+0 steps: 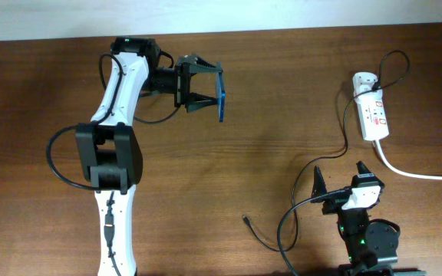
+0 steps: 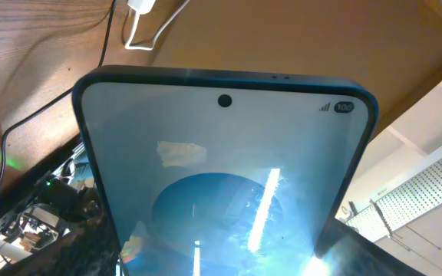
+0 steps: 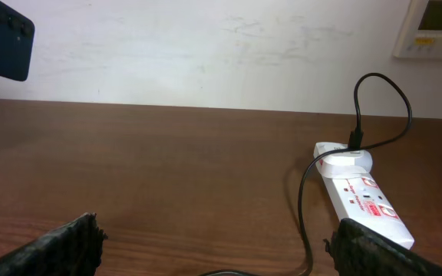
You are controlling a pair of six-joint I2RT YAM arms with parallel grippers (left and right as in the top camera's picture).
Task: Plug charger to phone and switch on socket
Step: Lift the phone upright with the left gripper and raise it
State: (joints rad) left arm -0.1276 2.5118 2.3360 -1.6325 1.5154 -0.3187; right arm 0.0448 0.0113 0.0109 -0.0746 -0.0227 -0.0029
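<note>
Left arm: the left gripper (image 1: 208,89) is clamped on the phone (image 1: 223,98), one finger on each side of the body. The phone is held above the table (image 1: 282,115) in the upper-left part of the overhead view, edge-on to that camera. In the left wrist view its lit blue-and-white screen fills most of the frame, with the front camera hole (image 2: 224,100) near its upper edge and status icons at the upper right corner. In the right wrist view the phone appears as a dark rectangle at the far left, well apart from the socket.

Right arm: the right gripper (image 1: 340,170) is spread wide and holds nothing. It sits near the lower-right edge of the table and faces the socket.

Socket: the white power strip (image 1: 374,116) lies flat at the right side of the table, its red markings facing up. A thick white cord (image 1: 420,175) leaves its near end and runs off the right edge of the frame.

Charger: the white plug adapter (image 1: 364,80) is seated at the far end of the power strip. The thin black cable (image 3: 300,199) loops above the adapter, then trails across the table past the right gripper. The connector tip (image 1: 245,220) lies loose on the wood at lower centre, well apart from the phone. The switch position on the strip cannot be determined
</note>
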